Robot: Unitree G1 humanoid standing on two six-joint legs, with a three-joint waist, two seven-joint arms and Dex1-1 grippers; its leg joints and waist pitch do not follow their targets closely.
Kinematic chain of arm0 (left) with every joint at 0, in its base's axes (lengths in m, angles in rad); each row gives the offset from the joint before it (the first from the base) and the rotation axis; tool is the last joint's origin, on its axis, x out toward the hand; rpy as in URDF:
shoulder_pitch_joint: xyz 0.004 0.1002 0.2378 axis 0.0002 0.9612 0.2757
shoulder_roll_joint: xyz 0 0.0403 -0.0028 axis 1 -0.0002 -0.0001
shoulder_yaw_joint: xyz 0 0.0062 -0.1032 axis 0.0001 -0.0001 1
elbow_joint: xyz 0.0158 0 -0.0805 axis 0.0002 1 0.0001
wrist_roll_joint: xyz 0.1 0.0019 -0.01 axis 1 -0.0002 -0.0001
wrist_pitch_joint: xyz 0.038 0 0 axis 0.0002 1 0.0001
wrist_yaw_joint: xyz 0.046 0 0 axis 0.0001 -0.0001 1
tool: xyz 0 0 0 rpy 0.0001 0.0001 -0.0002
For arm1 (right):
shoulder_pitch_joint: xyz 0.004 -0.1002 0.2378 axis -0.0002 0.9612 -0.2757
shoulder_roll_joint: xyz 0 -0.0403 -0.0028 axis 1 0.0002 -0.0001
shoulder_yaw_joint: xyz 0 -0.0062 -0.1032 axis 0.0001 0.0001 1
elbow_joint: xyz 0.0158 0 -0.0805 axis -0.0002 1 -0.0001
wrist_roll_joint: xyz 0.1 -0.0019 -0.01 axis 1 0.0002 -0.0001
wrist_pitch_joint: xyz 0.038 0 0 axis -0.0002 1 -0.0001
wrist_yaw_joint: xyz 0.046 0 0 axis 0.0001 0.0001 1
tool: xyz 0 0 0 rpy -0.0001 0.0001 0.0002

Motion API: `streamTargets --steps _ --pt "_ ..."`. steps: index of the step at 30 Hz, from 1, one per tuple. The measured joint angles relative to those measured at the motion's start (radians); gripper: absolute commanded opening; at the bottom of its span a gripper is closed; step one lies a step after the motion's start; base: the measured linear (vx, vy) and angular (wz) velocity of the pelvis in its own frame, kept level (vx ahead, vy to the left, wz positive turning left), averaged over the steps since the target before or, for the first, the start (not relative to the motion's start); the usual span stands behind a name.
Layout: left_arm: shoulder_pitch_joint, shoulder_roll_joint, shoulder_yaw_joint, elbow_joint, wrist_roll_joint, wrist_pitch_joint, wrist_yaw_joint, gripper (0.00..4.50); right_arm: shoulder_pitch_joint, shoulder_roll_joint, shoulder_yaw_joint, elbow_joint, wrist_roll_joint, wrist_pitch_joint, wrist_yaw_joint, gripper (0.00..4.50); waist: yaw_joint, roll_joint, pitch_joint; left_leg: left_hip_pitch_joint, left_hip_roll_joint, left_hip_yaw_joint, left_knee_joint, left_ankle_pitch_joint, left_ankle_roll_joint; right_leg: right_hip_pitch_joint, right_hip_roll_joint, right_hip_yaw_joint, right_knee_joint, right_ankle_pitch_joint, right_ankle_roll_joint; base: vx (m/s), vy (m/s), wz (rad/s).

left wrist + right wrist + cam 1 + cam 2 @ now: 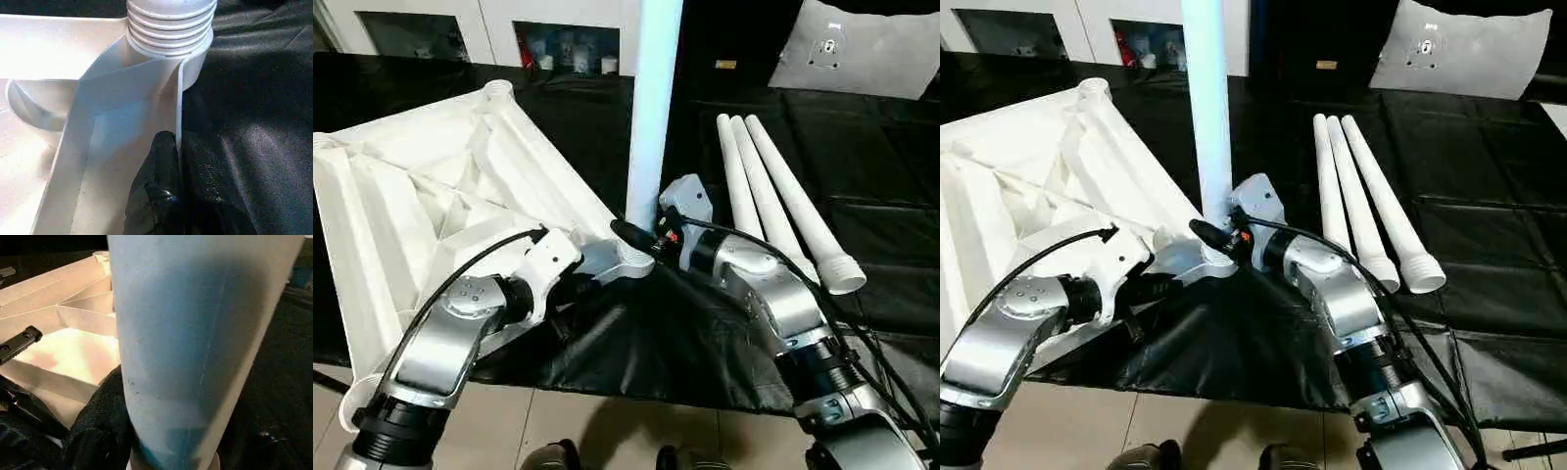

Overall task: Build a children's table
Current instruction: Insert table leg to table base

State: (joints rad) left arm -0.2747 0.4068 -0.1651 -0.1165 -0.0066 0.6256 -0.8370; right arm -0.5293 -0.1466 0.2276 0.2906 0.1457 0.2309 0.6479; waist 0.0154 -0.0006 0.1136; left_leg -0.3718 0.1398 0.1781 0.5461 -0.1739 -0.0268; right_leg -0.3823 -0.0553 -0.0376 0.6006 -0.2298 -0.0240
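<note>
- We can read no text, number or brand anywhere in these views.
- A small yellowish label [725, 65] sits on a dark surface behind the black workbench — its writing is too small for us to make out.
- The grey panel [862, 49] at the far right carries a small fitting, with no letters that we can see.
- The white table top [431, 196] and the legs [783, 201] show no readable marking.
</note>
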Motion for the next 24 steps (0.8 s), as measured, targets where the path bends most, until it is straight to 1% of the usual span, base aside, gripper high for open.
streamTargets --steps 1,2,3,4,5,6,8,12,13,16,24 --pt "-0.003 0.0 -0.001 0.004 0.0 -0.002 0.0 0.0 0.001 0.004 -0.004 0.002 0.0 -0.003 -0.006 1.89 0.0 0.0 0.0 0.0 0.0 0.0 0.0 0.0 0.0 0.0 0.0 0.0 0.0 0.0 0.0 0.0 0.0 0.0" --pt "-0.005 0.0 -0.001 0.009 0.0 -0.003 0.0 0.0 0.001 0.009 -0.006 0.007 0.0 -0.005 -0.011 2.24 0.0 0.0 0.0 0.0 0.0 0.0 0.0 0.0 0.0 0.0 0.0 0.0 0.0 0.001 -0.001 0.0 0.0 0.0" --pt "-0.008 0.0 -0.002 0.013 -0.001 -0.004 0.0 0.0 0.001 0.01 -0.007 0.009 0.0 -0.006 -0.013 2.45 0.0 0.0 0.0 0.0 0.0 0.0 0.0 0.0 0.0 0.0 0.0 0.0 0.0 0.001 -0.001 0.0 0.0 0.0" --pt "-0.009 -0.001 -0.002 0.015 -0.001 -0.005 0.001 0.0 0.001 0.011 -0.009 0.012 0.0 -0.007 -0.014 2.45 0.0 0.0 0.0 0.0 0.0 0.0 0.0 0.0 0.0 0.0 0.0 0.0 0.0 0.001 -0.001 0.0 0.0 0.0" --pt "-0.012 -0.002 -0.005 0.018 -0.001 -0.011 0.001 0.0 0.001 0.014 -0.008 0.035 -0.006 -0.004 -0.017 2.62 0.002 0.0 0.0 0.0 0.0 0.0 0.001 0.0 0.0 0.0 0.0 0.0 0.0 0.001 -0.001 0.0 0.0 0.0" --pt "-0.013 -0.002 -0.009 0.021 -0.001 -0.015 0.001 0.0 0.01 0.016 -0.013 0.054 -0.009 -0.009 -0.025 2.68 0.005 0.001 0.001 -0.001 0.0 0.0 0.001 0.0 0.0 0.0 0.0 0.0 0.0 0.001 -0.001 0.0 0.0 0.0" --pt "-0.017 0.006 -0.015 0.029 -0.001 -0.03 -0.006 0.0 0.014 0.016 -0.014 0.06 -0.012 -0.017 -0.03 2.94 0.01 0.005 0.001 -0.001 0.0 0.0 0.001 0.0 0.0 0.0 0.0 0.0 -0.001 0.001 -0.001 0.0 0.0 0.0" --pt "-0.037 0.014 -0.039 0.053 0.0 -0.067 -0.017 0.0 0.027 0.011 -0.014 0.075 -0.023 -0.022 -0.032 3.26 0.02 0.005 0.001 -0.003 0.0 0.0 0.001 0.0 0.0 0.0 0.0 -0.002 -0.001 0.001 -0.002 0.0 0.0 0.0" --pt "-0.039 0.018 -0.04 0.058 0.0 -0.078 -0.024 0.0 0.036 0.008 -0.014 0.081 -0.028 -0.024 -0.034 3.39 0.021 0.006 0.001 -0.003 0.0 0.0 0.001 0.0 0.0 -0.001 0.0 -0.002 -0.001 0.001 -0.002 0.0 0.0 0.0" --pt "-0.05 0.029 -0.048 0.083 -0.003 -0.12 -0.044 0.0 0.079 -0.005 -0.014 0.085 -0.037 -0.082 -0.028 3.59 0.024 0.009 0.003 -0.005 0.0 0.0 0.001 0.0 0.001 -0.002 0.0 -0.003 -0.001 0.001 -0.002 0.0 0.0 0.0" --pt "-0.082 0.078 -0.059 0.172 -0.014 -0.253 -0.126 0.0 0.165 -0.07 -0.037 -0.006 0.015 -0.078 0.06 4.3 0.025 0.01 0.003 -0.007 0.001 -0.001 0.004 0.003 0.005 -0.002 0.0 -0.004 0.0 0.002 -0.002 0.0 0.0 0.0"
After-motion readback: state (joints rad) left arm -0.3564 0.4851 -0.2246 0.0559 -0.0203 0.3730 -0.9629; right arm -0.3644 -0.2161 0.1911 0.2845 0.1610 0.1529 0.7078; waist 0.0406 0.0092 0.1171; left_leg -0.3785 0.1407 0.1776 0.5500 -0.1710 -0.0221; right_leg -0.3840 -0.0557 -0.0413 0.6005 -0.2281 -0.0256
